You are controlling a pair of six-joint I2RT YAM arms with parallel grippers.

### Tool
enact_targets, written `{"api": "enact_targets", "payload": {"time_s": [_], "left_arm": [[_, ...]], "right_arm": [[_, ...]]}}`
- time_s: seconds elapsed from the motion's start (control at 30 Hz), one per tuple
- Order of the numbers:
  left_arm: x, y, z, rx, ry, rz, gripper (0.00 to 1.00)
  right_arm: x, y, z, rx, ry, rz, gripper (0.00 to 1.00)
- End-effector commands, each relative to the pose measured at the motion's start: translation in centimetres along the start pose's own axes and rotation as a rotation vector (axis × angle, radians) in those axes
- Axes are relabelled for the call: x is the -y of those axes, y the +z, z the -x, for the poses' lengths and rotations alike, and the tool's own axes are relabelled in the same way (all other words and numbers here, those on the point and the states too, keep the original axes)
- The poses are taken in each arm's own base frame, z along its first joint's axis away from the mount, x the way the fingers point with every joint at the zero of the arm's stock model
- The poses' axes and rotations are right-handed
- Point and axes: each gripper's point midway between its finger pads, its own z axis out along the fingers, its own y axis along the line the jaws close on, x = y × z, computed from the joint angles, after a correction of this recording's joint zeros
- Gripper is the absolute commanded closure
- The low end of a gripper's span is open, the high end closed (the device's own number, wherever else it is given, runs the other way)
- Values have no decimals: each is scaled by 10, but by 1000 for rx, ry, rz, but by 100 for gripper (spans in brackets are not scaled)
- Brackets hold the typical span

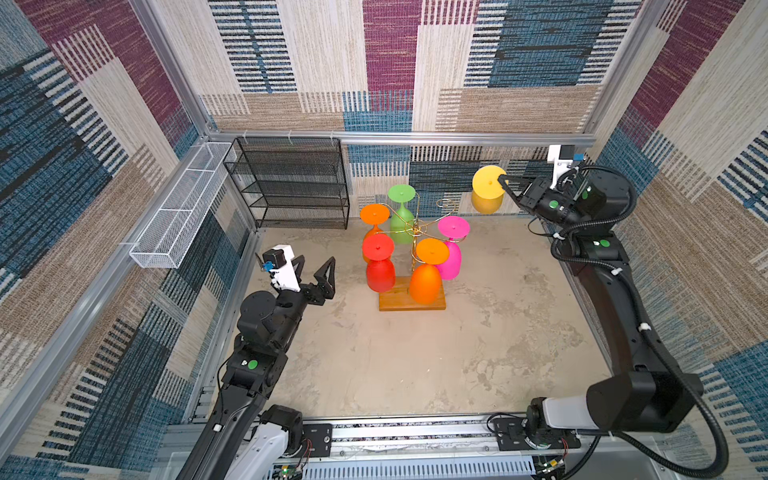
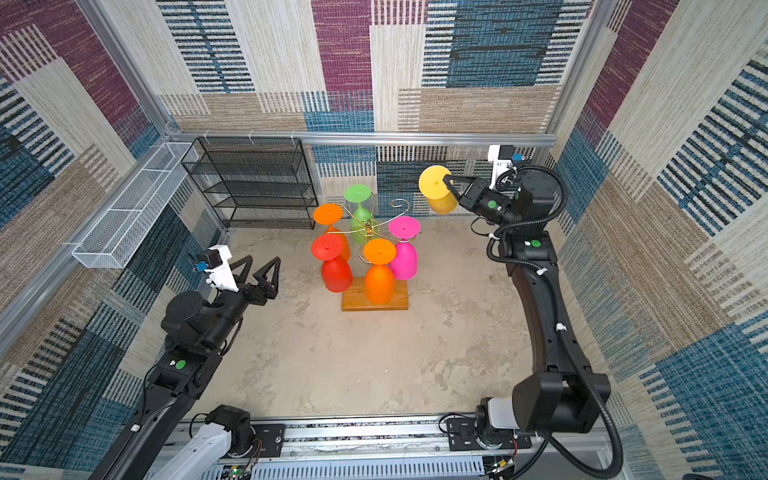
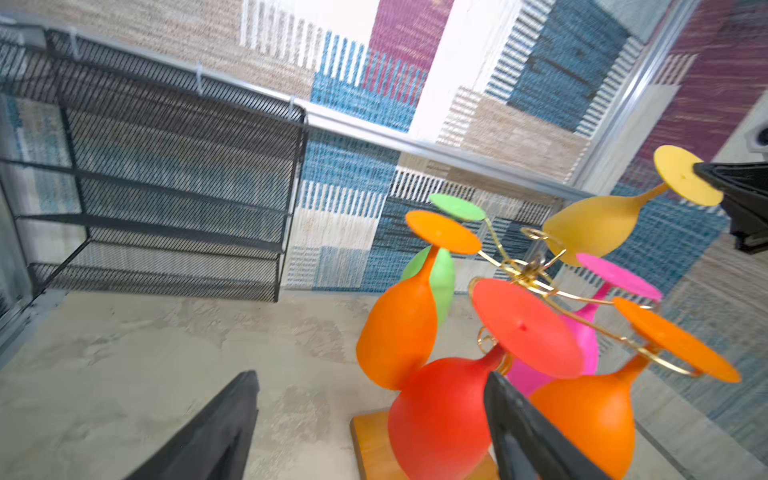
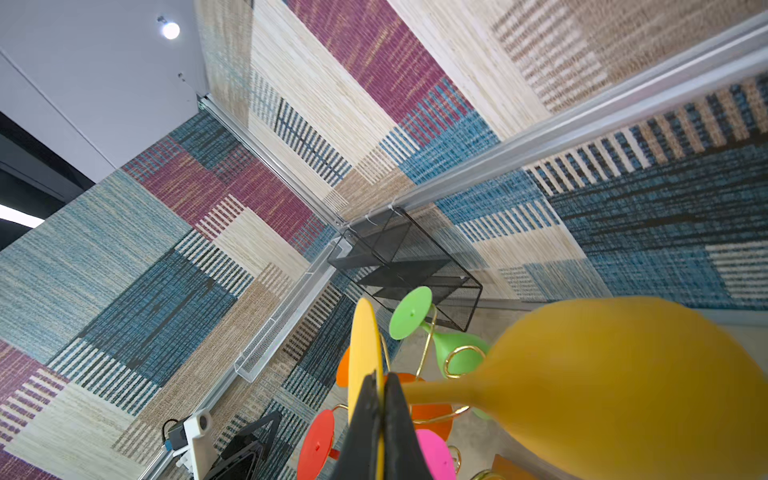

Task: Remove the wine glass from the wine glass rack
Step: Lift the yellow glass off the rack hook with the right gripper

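The yellow wine glass is off the wine glass rack and hangs in the air up at the back right, well apart from the empty curled arm. The right fingers are pinched together on the rim of its flat foot, with the stem and bowl slung out to one side and tilted. It looks like matte coloured plastic, so probably light and not brittle, perhaps a little springy. A hold on that thin disc looks marginal, since the bowl's weight could swing or twist it loose. The stem just under the foot seems the surer place to grip. The left fingers stand wide apart and hold nothing, close beside the red glass on the rack above the tabletop – five glasses hang there
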Motion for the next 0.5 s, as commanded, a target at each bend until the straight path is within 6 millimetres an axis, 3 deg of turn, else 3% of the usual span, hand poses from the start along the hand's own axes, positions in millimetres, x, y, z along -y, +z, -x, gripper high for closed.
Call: {"api": "enact_targets", "payload": {"time_s": [0.0, 0.17, 0.33, 0.47], "left_arm": [[38, 1, 16, -10, -33, -195, 14], [89, 12, 43, -13, -100, -482, 14], [122, 19, 57, -21, -141, -702, 14], [135, 25, 60, -16, -145, -801, 14]], "right_arm": [[-50, -20, 16, 89, -154, 87, 100], [-108, -48, 11, 121, -187, 251, 100], [-139, -65, -2, 128, -156, 420, 100], [-153, -62, -24, 69, -91, 554, 100]]}}
